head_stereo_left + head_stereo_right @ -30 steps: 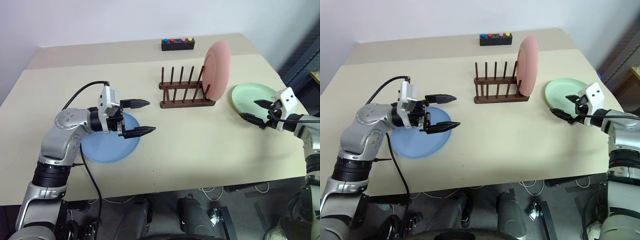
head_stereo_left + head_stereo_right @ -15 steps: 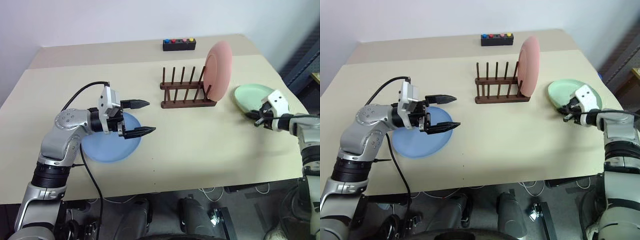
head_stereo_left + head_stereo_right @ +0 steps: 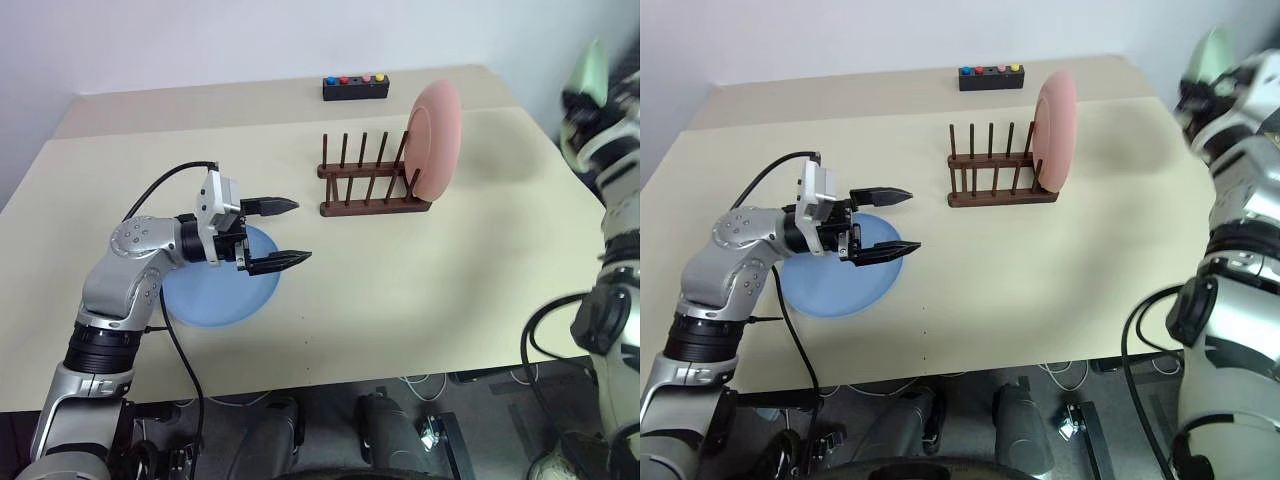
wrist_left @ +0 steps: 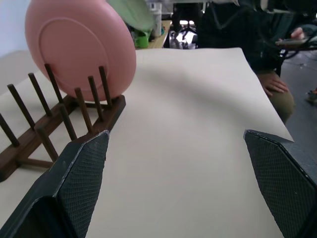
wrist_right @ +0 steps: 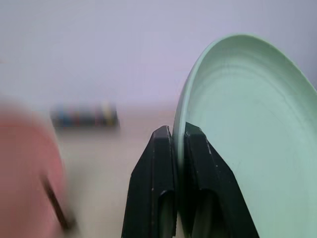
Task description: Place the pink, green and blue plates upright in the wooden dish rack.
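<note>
The right gripper [image 5: 179, 148] is gripping the green plate [image 5: 247, 144] by its rim, one of its fingers [image 5: 157, 183] on each face of the thin edge, and is holding it up in the air off the counter's [image 3: 420, 290] right side, well apart from the wooden dish rack [image 3: 370, 185]. The pink plate [image 3: 435, 140] is standing upright at the rack's right end, leaning between the last pegs. The blue plate [image 3: 215, 290] is lying flat on the counter at the left, partly under the left gripper [image 3: 285, 235], whose fingers are standing wide apart and level, closing on nothing.

The plates are looking stiff, matte and fairly light, so an edge pinch is probably enough, though the whole weight is hanging from one small patch of rim and the plate could be swinging or slipping round in the grip if tilted quickly. The matte finish is likely giving the fingers some bite. For the blue plate, the rim is the only place to take hold; lying flat, its edge is sitting close to the counter, so one finger is needing to get under the lip. The pegs are thin, so lowering a plate squarely between them is mattering more than force
</note>
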Available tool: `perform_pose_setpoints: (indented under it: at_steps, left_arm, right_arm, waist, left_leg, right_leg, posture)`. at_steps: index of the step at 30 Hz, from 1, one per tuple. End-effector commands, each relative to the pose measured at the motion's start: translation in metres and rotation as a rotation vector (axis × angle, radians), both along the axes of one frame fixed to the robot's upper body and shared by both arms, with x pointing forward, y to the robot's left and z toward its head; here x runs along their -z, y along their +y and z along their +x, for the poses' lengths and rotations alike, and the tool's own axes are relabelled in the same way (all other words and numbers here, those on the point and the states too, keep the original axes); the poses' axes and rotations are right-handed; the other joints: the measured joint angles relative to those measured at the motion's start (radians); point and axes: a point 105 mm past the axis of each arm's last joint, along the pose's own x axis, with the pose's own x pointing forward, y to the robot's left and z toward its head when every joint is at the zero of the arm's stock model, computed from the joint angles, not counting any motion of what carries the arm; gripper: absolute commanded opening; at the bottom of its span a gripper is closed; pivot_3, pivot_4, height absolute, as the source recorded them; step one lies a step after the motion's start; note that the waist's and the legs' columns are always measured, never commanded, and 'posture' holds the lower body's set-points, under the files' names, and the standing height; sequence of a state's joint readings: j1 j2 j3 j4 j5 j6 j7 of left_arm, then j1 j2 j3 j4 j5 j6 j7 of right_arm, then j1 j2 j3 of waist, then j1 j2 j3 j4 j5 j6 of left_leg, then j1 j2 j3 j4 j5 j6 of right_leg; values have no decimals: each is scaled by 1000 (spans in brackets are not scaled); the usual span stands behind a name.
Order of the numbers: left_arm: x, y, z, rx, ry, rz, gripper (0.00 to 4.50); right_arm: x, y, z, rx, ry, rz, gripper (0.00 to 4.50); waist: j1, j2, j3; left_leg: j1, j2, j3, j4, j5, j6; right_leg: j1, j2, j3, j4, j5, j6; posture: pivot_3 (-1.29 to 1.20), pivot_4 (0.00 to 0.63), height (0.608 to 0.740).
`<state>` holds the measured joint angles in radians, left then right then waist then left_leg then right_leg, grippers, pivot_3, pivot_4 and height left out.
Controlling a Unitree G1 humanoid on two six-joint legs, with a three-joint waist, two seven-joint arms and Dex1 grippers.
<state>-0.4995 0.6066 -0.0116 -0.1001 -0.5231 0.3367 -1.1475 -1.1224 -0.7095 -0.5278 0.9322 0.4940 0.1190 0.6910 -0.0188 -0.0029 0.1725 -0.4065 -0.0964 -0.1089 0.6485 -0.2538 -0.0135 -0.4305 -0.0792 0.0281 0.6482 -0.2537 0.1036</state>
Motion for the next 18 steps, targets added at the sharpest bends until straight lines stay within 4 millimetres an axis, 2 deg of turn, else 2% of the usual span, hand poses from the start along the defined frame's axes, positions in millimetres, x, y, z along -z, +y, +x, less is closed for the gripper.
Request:
perform_pose_setpoints:
  at_steps: [1, 4, 7, 12, 18]
  left_arm:
    - [-14, 4, 1, -19, -67, -19, 4500]
    - [-15, 5, 2, -28, -71, -25, 4500]
    - [-15, 5, 2, -32, -71, -32, 4500]
    - [-14, 3, 1, -28, -68, -35, 4500]
    - [-14, 5, 1, -33, -65, -35, 4500]
  right_arm:
    - [-62, 21, -31, -237, -268, 113, 37]
    - [-87, 45, -50, -433, -355, 171, 37]
    - [-92, 74, -65, -660, -345, 204, 37]
    - [-68, 121, -74, -910, -191, 176, 37]
    - [-39, 143, -65, -956, -83, 220, 37]
  waist:
    - [2, 0, 0]
    - [8, 0, 0]
    - [8, 0, 0]
    - [7, 0, 0]
    - [6, 0, 0]
  left_leg:
    - [0, 0, 0, 0, 0, 0]
    - [0, 0, -1, 1, 0, 0]
    - [-1, -1, -1, 2, -1, 2]
    - [-1, -1, -2, 1, -2, 4]
    - [-1, -1, -1, 2, -2, 4]
  right_leg:
    - [0, 0, 0, 0, 0, 0]
    - [0, -1, 0, 0, 0, 0]
    - [0, -1, 0, 0, 0, 0]
    - [0, -2, 0, 0, 0, 0]
    - [0, -2, 0, 1, 0, 0]
  posture:
    - [0, 150, 740]
    - [0, 150, 740]
    - [0, 150, 740]
    - [0, 150, 740]
    - [0, 150, 740]
